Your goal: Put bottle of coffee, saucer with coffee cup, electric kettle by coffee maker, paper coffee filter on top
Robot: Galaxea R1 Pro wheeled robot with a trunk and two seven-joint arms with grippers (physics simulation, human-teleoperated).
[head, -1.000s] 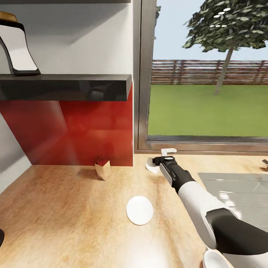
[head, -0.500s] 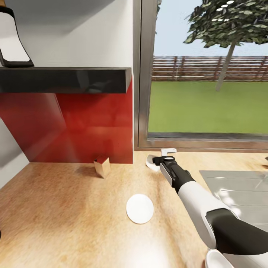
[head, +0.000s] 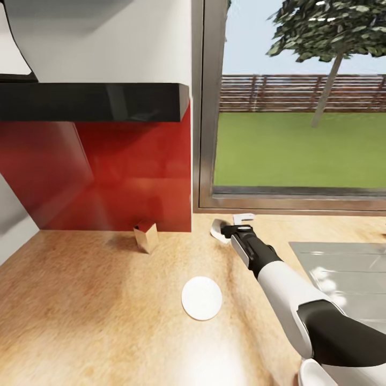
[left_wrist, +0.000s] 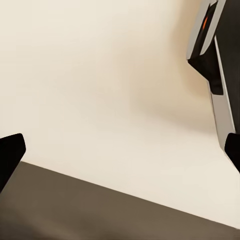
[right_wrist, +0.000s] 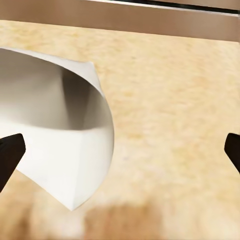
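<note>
White paper coffee filter (right_wrist: 60,145) lies on the kitchen countertop (head: 96,300) right at the right gripper (head: 234,225), which sits spread wide with its fingertips apart and nothing between them yet, hardly shifted over the last second. What has changed is the head view, tipping downward, so the shelf climbs in frame. Pickup looks imminent. Saucer (head: 201,298) waits behind the gripper, back toward the robot. Left gripper (left_wrist: 120,150) hangs open too, empty.
</note>
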